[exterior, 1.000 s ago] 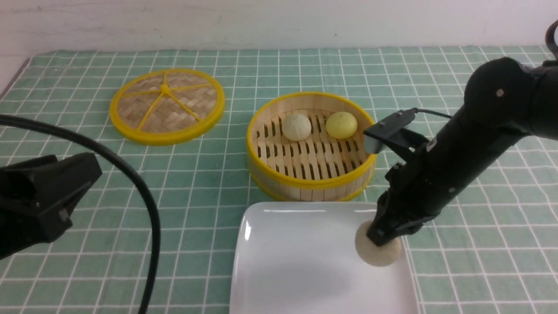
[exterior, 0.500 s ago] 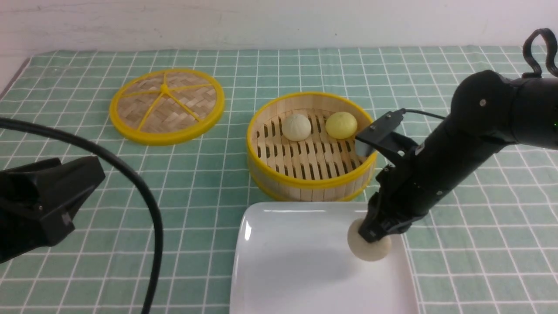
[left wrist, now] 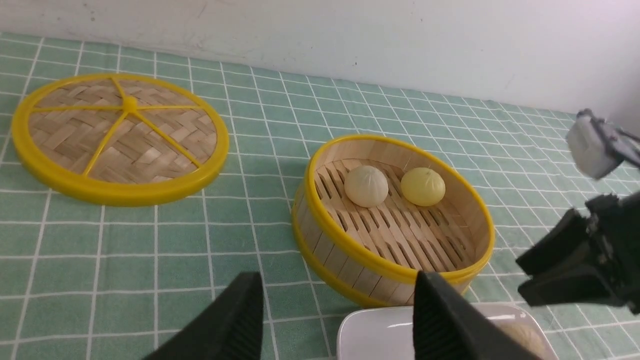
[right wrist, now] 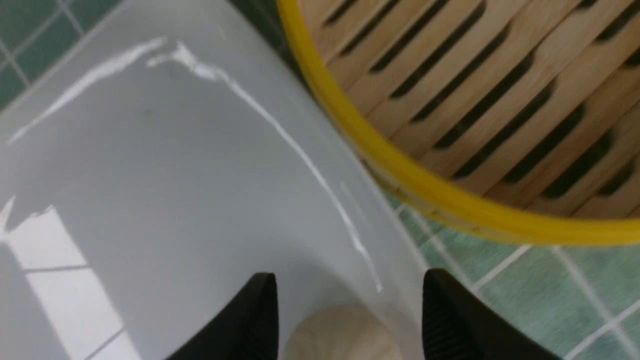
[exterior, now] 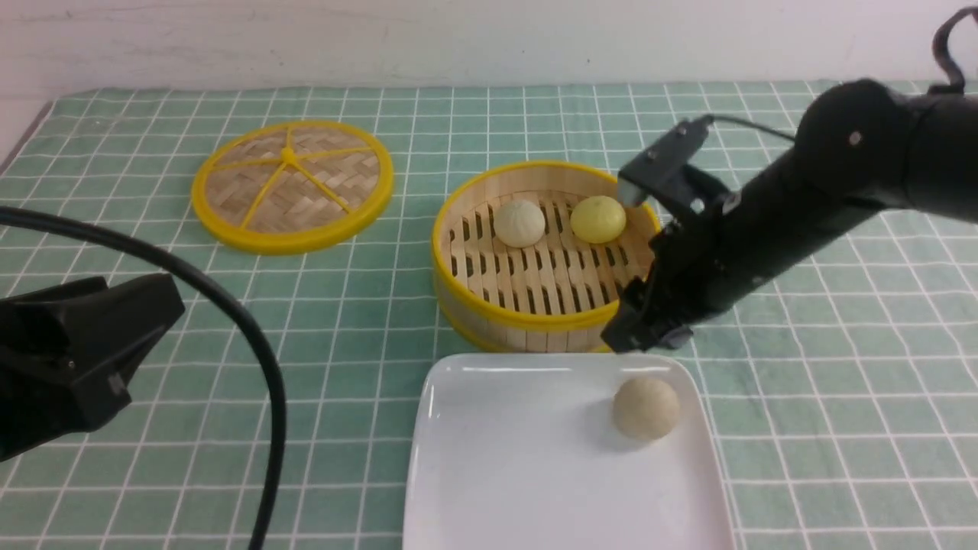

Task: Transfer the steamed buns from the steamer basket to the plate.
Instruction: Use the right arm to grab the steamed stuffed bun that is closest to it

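Looking in, I see one pale beige round bun (exterior: 646, 409) lying right of centre on the glossy white square plate (exterior: 519, 458), right jaws open above it, left jaws open; the round bamboo steamer basket (exterior: 535, 321) holds two more buns (exterior: 519, 222).

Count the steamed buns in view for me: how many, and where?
3. The beige bun lies on the plate, near its far right corner. The white bun and the yellow bun sit side by side in the steamer basket. None seems hidden.
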`<state>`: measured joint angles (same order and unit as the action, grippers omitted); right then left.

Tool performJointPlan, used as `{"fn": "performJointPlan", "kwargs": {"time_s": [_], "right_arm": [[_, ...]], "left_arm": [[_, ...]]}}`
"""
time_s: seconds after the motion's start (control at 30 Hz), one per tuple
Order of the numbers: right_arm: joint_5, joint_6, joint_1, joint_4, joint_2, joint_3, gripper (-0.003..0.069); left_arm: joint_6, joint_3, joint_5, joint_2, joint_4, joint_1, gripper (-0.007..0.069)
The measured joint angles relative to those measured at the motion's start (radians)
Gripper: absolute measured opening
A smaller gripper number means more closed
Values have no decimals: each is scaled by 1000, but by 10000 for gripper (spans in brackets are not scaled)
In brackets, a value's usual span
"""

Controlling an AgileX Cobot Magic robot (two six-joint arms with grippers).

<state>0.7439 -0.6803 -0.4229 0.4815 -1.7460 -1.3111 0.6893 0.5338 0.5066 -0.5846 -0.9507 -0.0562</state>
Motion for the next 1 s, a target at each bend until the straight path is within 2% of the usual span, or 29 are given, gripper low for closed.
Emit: {"fn": "performJointPlan", "kwargs": {"time_s": [0.2, 0.43, 0.57, 0.83, 1.0], "right_arm": [[-26, 30, 0, -90, 9, -161, 394], [-17, 208, 29, -240, -44, -333, 378], [71, 260, 39, -274, -181, -478, 375], [238, 267, 39, -294, -433, -775, 372], [310, 297, 39, -337, -526, -879, 372]], "left_arm": [[0, 0, 0, 0, 0, 0, 422], [0, 0, 0, 0, 0, 0, 422], [0, 0, 1, 0, 0, 0, 422], [0, 0, 23, 0, 0, 0, 422], [0, 0, 30, 0, 0, 0, 422]]}}
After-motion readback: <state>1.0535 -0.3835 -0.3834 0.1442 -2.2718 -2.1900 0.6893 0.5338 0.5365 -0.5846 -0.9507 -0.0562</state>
